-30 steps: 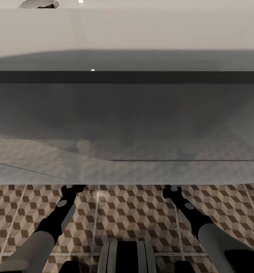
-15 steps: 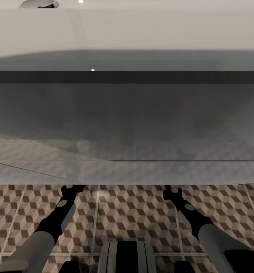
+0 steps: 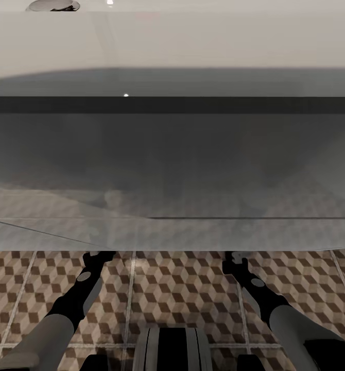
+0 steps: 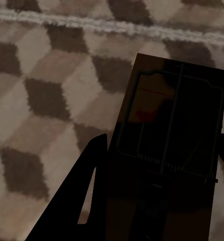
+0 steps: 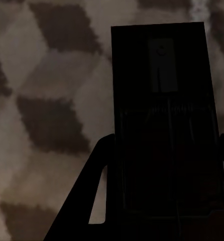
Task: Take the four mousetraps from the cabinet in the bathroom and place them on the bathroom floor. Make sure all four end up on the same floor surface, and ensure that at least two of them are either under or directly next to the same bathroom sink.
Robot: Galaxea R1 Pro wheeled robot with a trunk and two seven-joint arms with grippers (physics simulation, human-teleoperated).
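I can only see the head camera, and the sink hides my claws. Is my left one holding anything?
Observer: Yes. In the left wrist view, the left gripper has a mousetrap between its fingers, with the red bit showing.
Operator: And my other claw?
Observer: The right gripper holds a second mousetrap, very dark in shadow.
Operator: What's underneath them?
Observer: The cube-patterned bathroom floor, with a pale grout line past the left trap. I cannot tell whether the traps touch the floor.
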